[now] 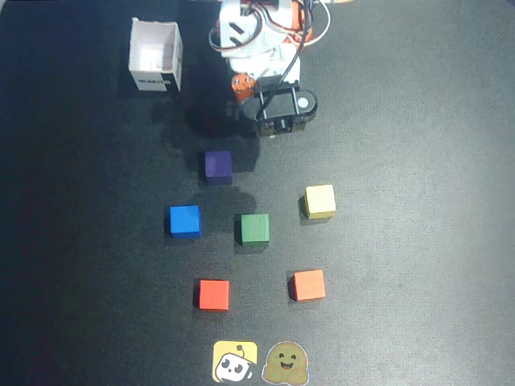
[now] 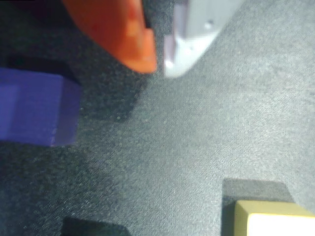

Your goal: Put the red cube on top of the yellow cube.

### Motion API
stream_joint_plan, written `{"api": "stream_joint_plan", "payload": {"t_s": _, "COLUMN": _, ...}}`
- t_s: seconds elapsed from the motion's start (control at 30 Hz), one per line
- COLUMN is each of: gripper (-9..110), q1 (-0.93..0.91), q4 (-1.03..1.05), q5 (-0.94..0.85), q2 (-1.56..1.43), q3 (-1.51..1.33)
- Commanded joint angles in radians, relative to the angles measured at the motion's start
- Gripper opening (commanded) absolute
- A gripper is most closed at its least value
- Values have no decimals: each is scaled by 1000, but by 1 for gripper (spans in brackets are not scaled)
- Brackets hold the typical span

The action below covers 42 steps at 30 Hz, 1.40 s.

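My hand (image 2: pixel 160 61) sits nearest the wrist camera, fingertips nearly touching, holding nothing. Left to right in the overhead view: red cube (image 1: pixel 213 294) at lower left of the table (image 1: pixel 418 241), untouched; yellow cube (image 1: pixel 319 201) well apart at right. The red cube looks light, rigid and smooth, so I would pinch two opposite flat sides.

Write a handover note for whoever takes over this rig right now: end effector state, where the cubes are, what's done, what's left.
End effector: empty, fingertips nearly together, hanging above bare mat near the arm's base.
Red cube: on the mat in the overhead view's bottom row, left of the orange cube, untouched.
Yellow cube: on the mat right of the green cube, nothing on top.
Done: nothing.
Left: reach past the purple cube, grasp red, stack it on yellow.
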<state>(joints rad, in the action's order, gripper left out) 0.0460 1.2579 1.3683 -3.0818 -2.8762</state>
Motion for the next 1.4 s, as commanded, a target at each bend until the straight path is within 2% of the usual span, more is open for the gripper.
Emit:
{"api": "stream_joint_plan", "payload": {"t_s": 0.0, "gripper": 0, "q1": -8, "q4": 2, "q5": -9, "q2": -11, "q3": 3}}
{"api": "stream_joint_plan", "payload": {"t_s": 0.13, "gripper": 0, "q1": -8, "q4": 2, "q5": -31, "q2": -11, "q3": 3}}
{"api": "stream_joint_plan", "payload": {"t_s": 0.2, "gripper": 0, "q1": -15, "q4": -11, "q5": -149, "q2": -11, "q3": 3}}
{"api": "stream_joint_plan", "payload": {"t_s": 0.43, "gripper": 0, "q1": -18, "q4": -18, "q5": -132, "q2": -11, "q3": 5}}
{"api": "stream_joint_plan", "payload": {"t_s": 0.5, "gripper": 0, "q1": -20, "q4": -31, "q5": -8, "q2": -11, "q3": 9}}
{"api": "stream_joint_plan", "payload": {"t_s": 0.7, "gripper": 0, "q1": -29, "q4": -41, "q5": -46, "q2": 9, "q3": 95}}
{"api": "stream_joint_plan", "payload": {"t_s": 1.2, "gripper": 1, "q1": -98, "q4": -299, "q5": -213, "q2": 945, "q3": 732}}
{"api": "stream_joint_plan", "payload": {"t_s": 1.37, "gripper": 1, "q1": -106, "q4": -278, "q5": -43, "q2": 1198, "q3": 948}}
